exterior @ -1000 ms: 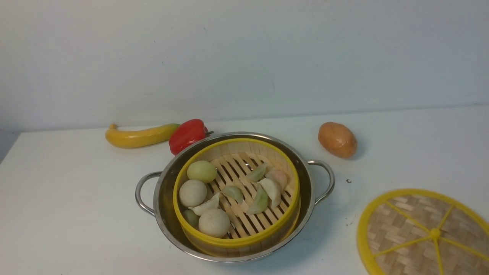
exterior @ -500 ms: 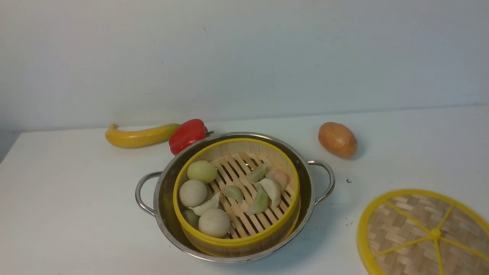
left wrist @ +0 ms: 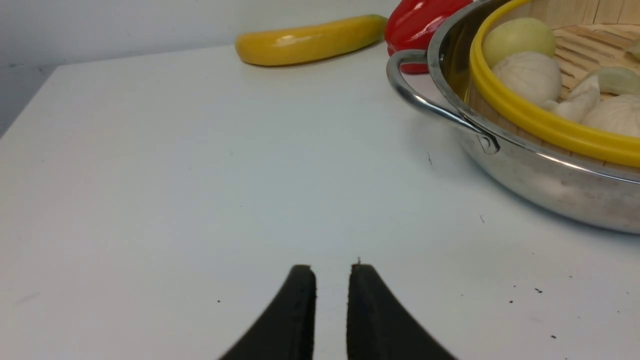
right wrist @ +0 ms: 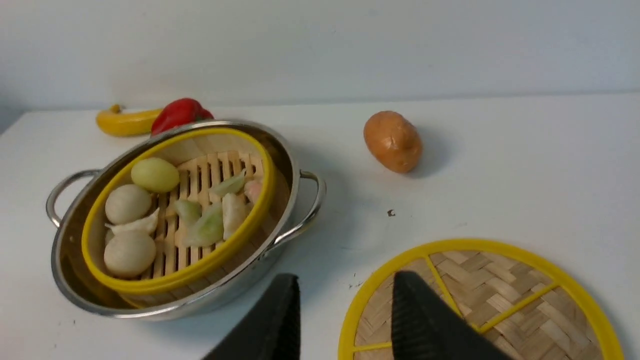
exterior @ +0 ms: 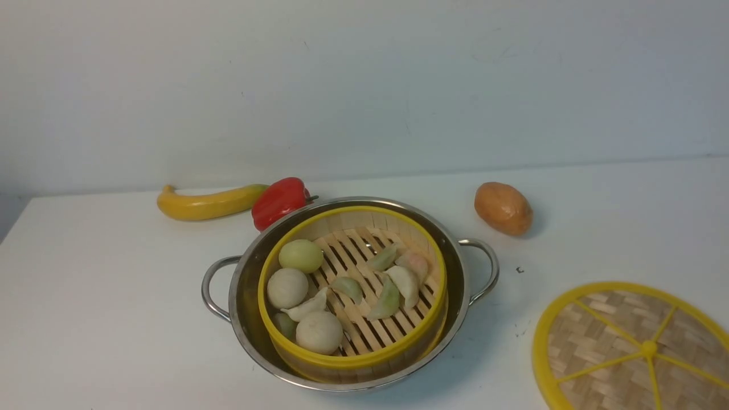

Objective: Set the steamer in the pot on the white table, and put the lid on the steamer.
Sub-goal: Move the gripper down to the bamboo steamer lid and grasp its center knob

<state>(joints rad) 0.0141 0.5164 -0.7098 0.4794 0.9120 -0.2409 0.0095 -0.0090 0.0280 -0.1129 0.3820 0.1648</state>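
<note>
The steamer (exterior: 364, 324), a yellow-rimmed bamboo basket with pale buns and dumplings, sits inside the shiny pot (exterior: 464, 285) on the white table (exterior: 114, 313). The lid (exterior: 603, 341), a woven disc with yellow spokes, lies flat on the table to the pot's right. Neither gripper shows in the front view. In the left wrist view my left gripper (left wrist: 332, 272) hovers over bare table beside the pot (left wrist: 525, 175), a narrow empty gap between its fingers. My right gripper (right wrist: 346, 276) stands open over the lid's (right wrist: 500, 300) near rim, holding nothing.
A yellow banana (exterior: 208, 202) and a red pepper (exterior: 279, 200) lie just behind the pot. A brown potato (exterior: 503, 208) rests at the back right. A pale wall runs close behind the table. The table's left edge shows at far left.
</note>
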